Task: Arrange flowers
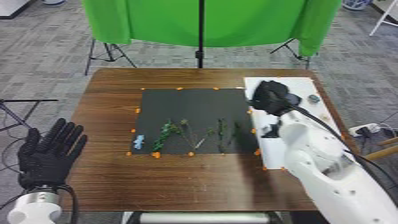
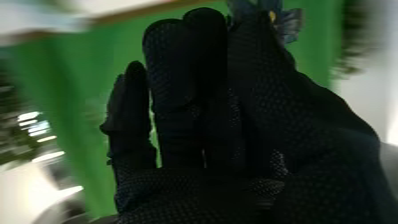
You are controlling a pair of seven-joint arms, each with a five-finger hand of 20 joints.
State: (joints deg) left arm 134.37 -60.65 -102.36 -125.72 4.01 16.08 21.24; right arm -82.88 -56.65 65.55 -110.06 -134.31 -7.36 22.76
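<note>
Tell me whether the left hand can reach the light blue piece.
Probably yes: the light blue piece lies on the dark mat toward the left hand, with the right hand out of the way over the white sheet.

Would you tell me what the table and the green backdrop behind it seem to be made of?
The table looks like wood, or perhaps wood-effect laminate, with a slight sheen: its brown top shows streaky grain. The green backdrop seems to be matt fabric, as it hangs in soft folds.

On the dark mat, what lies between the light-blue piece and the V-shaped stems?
In the head view, a green leafy sprig lies between the light-blue piece and the V-shaped stems.
</note>
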